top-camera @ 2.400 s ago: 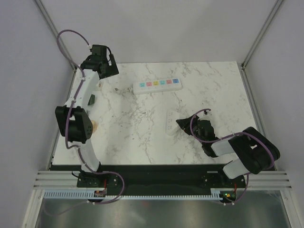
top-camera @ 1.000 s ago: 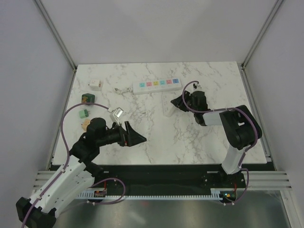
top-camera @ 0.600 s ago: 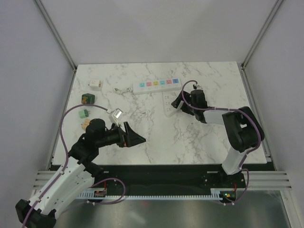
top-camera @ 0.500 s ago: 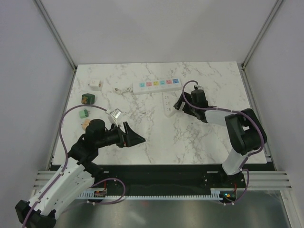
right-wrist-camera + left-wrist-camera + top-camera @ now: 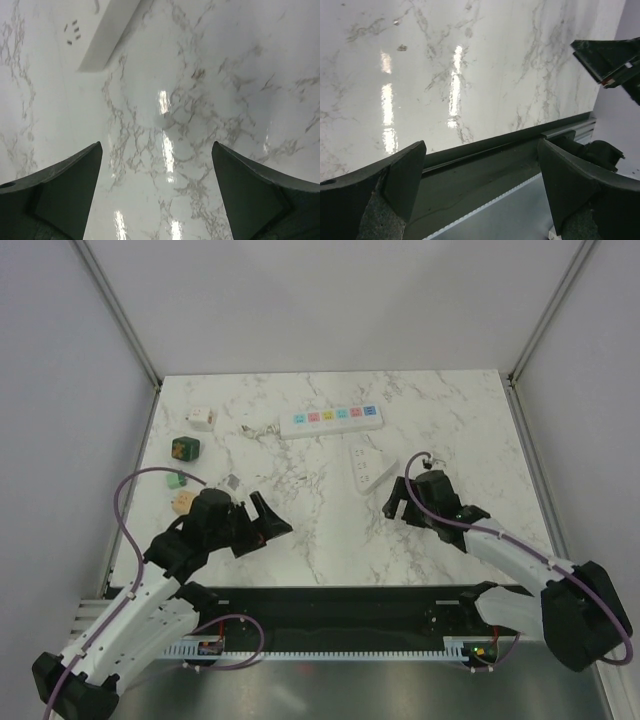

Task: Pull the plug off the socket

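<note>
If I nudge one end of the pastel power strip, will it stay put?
Probably not: the power strip lies flat on the glossy marble table, so it would likely slide and pivot. It looks rigid; nothing seems to anchor it.

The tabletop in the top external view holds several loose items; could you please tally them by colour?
White: 3 (cube, power strip, plain block)
Green: 2 (dark plug, bright block)
Tan: 1 (tan piece)
Total: 6
</note>
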You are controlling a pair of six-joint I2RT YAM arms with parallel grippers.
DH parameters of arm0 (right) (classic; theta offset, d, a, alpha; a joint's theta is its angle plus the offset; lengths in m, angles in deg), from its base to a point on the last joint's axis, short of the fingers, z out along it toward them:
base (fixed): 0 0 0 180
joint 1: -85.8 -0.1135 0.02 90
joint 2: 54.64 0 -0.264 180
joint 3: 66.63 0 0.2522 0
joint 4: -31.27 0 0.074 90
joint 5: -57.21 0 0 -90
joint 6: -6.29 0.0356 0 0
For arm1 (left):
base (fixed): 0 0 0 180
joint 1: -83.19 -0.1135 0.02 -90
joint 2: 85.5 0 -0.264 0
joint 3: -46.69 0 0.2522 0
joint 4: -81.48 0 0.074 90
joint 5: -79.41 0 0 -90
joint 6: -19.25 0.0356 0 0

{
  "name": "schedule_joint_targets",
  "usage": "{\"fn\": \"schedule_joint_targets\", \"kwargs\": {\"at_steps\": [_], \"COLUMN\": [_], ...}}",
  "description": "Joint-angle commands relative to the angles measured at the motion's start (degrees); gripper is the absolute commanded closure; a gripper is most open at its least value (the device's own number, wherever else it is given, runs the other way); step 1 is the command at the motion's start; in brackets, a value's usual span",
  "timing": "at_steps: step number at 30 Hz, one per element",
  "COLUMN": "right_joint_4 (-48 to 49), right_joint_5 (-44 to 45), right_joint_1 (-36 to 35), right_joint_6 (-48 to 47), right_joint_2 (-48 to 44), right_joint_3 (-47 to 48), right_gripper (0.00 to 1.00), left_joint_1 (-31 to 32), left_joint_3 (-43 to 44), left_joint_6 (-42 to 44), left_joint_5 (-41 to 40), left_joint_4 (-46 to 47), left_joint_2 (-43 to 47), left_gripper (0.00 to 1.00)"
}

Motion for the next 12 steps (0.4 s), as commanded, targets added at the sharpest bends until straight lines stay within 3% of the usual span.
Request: {"fn": "schedule_joint_targets", "kwargs": {"at_steps": [1,7,11,12], "right_joint_4": [2.3,8.9,18.0,24.3], "right_joint_5": [-0.8,-6.1,-13.3,-20.1], "right_joint_1": [-2.6,-4.0,-4.3,-4.3], "right_joint_6": [5.1,7.5,8.9,8.9], "right_joint_2": [-7.7,-10.5,-12.3,-13.8], "right_joint_3": [-7.3,-15.8,-22.5,-25.6], "right_gripper": [0.02,0.02,0.02,0.02], "left_joint_1": [0.0,0.0,0.0,0.0], "left_joint_3": [-2.9,-10.8,-14.7,-15.6], "left_joint_6": [1.1,-1.4,-2.2,-2.2], "left_joint_5": [6.8,16.7,19.3,20.3], "left_joint_4": [8.2,21.4,28.1,29.9], "left_joint_2": [0.0,1.2,3.8,5.4], "left_gripper": [0.00,0.00,0.00,0.00]}}
